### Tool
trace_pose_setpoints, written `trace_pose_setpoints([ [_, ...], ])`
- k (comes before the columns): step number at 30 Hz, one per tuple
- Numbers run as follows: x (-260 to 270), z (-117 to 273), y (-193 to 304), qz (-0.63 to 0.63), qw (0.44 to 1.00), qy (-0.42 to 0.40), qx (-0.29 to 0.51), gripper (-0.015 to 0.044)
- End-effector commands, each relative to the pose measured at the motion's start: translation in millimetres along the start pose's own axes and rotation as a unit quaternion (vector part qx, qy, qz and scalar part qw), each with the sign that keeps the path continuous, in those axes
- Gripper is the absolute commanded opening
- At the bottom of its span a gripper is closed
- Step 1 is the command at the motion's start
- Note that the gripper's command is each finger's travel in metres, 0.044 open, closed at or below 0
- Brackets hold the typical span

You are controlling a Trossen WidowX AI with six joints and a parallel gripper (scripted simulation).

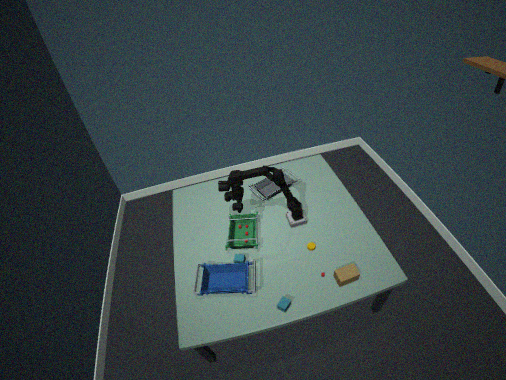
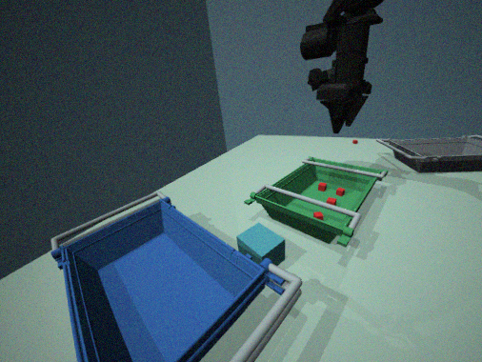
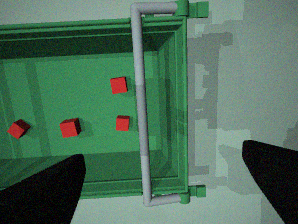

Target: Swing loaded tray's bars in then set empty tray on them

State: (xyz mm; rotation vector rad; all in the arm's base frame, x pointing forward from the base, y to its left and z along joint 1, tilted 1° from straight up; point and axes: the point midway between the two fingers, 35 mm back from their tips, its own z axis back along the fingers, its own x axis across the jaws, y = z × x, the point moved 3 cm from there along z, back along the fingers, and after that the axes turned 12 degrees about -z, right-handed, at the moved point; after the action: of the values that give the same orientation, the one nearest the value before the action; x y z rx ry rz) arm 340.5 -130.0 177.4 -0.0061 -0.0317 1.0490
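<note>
Viewed from above, left to right, on the pale counter (image 1: 280, 260) (image 2: 419, 286) (image 3: 270, 90):

Item: blue tray (image 1: 225, 280) (image 2: 157, 286), large, upright, nothing inside, its bars outside the rim.

Item: gripper (image 1: 238, 210) (image 2: 343, 128) (image 3: 163, 155), fingers spread wide, grasping nothing, above the far end of the green tray.

Item: teal block (image 1: 239, 258) (image 2: 259, 240), between the blue and green trays.

Item: green tray (image 1: 231, 232) (image 2: 300, 221) (image 3: 183, 100), the loaded one, holding four red blocks (image 1: 246, 233) (image 2: 331, 201) (image 3: 70, 128). Near bar (image 1: 242, 241) (image 2: 310, 201) and far bar (image 1: 243, 218) (image 2: 343, 169) (image 3: 141, 100) both lie across its top.

Item: grey tray (image 1: 267, 189) (image 2: 448, 163), apart from the green; by size, probably the empty mate.

Status: bar-swinging seemingly complete. Outstanding: fetching the empty tray, setting it level on both bars, releasing it.
</note>
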Motion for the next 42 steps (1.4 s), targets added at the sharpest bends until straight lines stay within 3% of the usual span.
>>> trace_pose_setpoints([
  [1, -39.9, -13.2, 3.6, 0.017, 1.0, 0.003, 0.016, 0.044],
  [12, -210.1, -27.6, 73.0, 0.153, 0.988, 0.009, 0.012, 0.044],
  [20, -283.6, -39.7, 159.6, 0.245, 0.969, 0.011, 0.015, 0.044],
  [26, -307.1, -47.2, 214.8, 0.295, 0.955, 0.011, 0.018, 0.044],
  [34, -307.6, -49.7, 215.0, 0.295, 0.955, 0.011, 0.018, 0.044],
  [42, -311.3, -82.8, 214.3, 0.295, 0.955, 0.011, 0.018, 0.044],
])
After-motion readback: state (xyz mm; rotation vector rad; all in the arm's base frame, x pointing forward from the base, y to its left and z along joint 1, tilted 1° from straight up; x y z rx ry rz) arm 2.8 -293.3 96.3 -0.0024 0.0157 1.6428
